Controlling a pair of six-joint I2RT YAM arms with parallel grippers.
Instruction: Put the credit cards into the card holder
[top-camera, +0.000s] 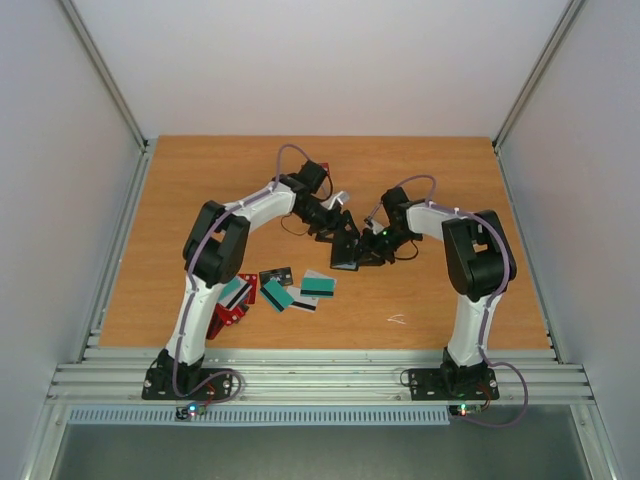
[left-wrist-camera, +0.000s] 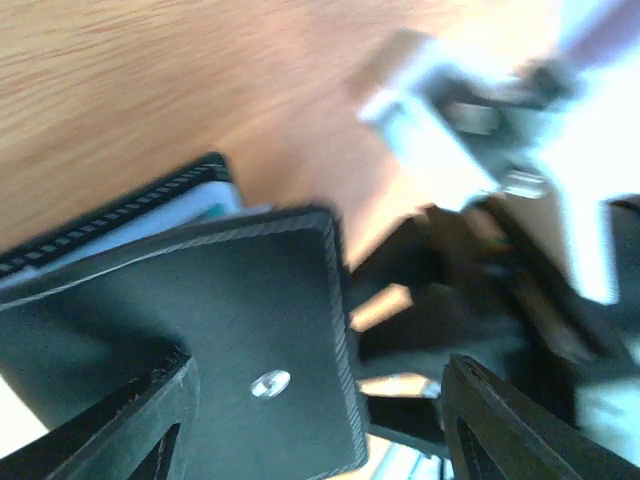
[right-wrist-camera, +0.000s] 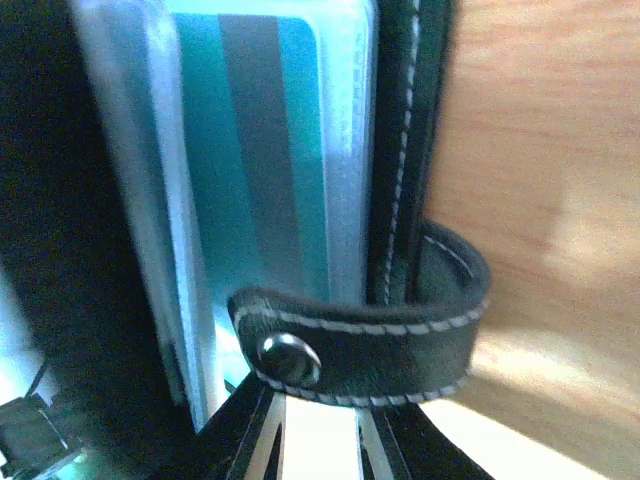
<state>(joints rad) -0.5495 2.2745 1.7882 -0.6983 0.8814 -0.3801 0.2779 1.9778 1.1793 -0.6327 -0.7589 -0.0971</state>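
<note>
I see my left gripper (left-wrist-camera: 320, 368) spread open around the small black stitched-leather card holder (left-wrist-camera: 240, 310); whether my right gripper (right-wrist-camera: 316, 432) grips I cannot tell, a teal striped plastic card (right-wrist-camera: 250, 150) just ahead.

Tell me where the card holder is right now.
In the top view, the card holder is mid-table between the left gripper and the right gripper, beyond the loose credit cards lying near the left arm.
</note>
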